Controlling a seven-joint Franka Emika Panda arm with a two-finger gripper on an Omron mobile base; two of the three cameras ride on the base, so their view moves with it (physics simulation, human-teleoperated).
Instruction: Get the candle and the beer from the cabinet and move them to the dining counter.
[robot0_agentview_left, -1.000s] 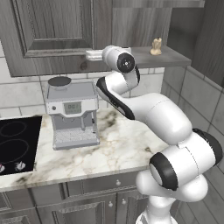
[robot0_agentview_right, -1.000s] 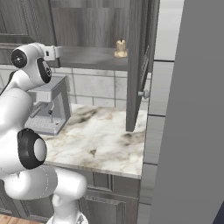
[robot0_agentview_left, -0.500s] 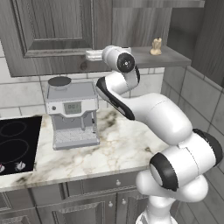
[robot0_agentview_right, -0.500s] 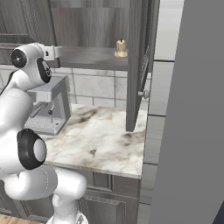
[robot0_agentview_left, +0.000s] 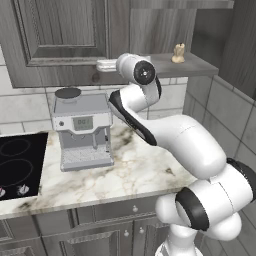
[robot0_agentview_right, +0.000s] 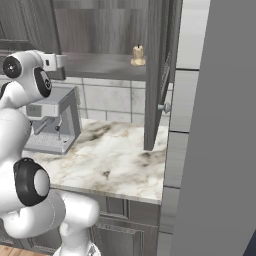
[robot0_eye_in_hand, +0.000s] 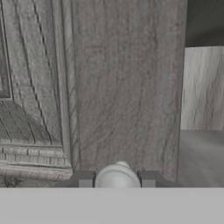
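Gripper (robot0_eye_in_hand: 117, 178): pinching the round knob (robot0_eye_in_hand: 117, 176) of the left cabinet door (robot0_eye_in_hand: 118, 87), apparently.
Candle (robot0_agentview_left: 178, 52): upright on cabinet shelf (robot0_agentview_left: 200, 65).

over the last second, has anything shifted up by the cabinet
Yes, slightly. The gripper stays shut on the round knob of the left cabinet door, that door is now slightly ajar, and the candle stands where it did on the open shelf.

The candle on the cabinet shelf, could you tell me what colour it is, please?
Cream-beige; the candle shows best in the right base view.
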